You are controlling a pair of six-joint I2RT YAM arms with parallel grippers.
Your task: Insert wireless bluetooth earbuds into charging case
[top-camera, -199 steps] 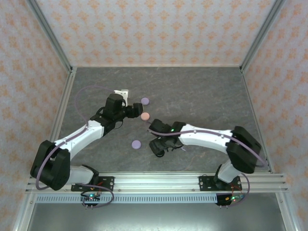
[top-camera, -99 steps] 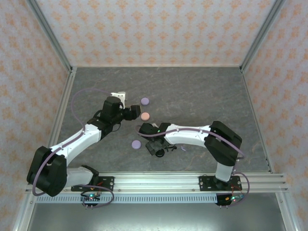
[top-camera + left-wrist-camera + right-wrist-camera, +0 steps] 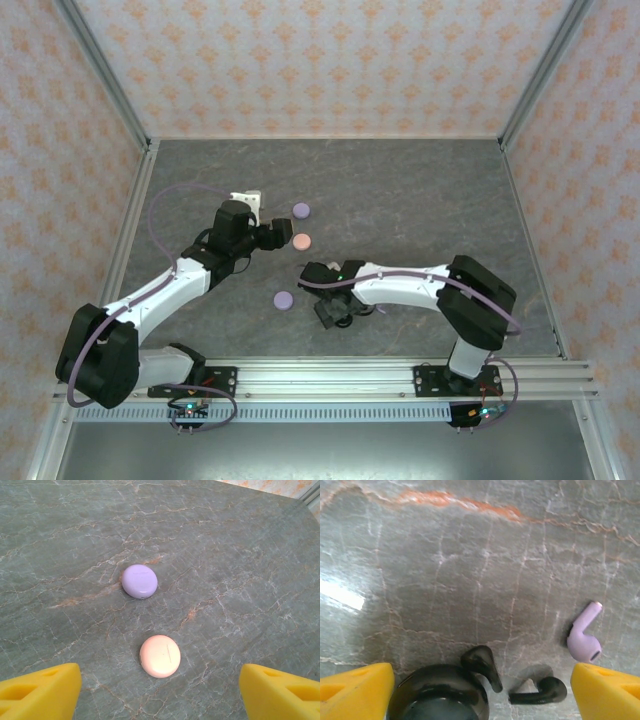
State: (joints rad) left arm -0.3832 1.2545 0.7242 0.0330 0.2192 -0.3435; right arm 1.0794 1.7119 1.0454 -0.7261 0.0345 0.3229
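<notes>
In the right wrist view an open black charging case point(image 3: 437, 696) lies at the bottom edge. One black earbud point(image 3: 482, 666) leans against its rim. A second black earbud point(image 3: 540, 692) lies on the table beside it, and a lavender earbud point(image 3: 585, 636) lies farther right. My right gripper point(image 3: 480, 695) is open, its yellow fingertips point(image 3: 607, 692) standing either side of the case and the black earbuds. My left gripper point(image 3: 160, 695) is open just short of a shut pink case point(image 3: 160, 656), with a shut lavender case point(image 3: 139, 581) beyond. Neither gripper holds anything.
From above, the pink case point(image 3: 302, 241) and a lavender case point(image 3: 301, 210) sit ahead of the left gripper point(image 3: 278, 236). Another lavender case point(image 3: 283, 299) lies left of the right gripper point(image 3: 335, 312). Patterned walls and metal posts point(image 3: 105, 80) enclose the grey marble table point(image 3: 420, 200).
The right arm's elbow has swung in toward the left while its gripper stays low over the black case. The left arm has drawn back slightly from the pink case.
</notes>
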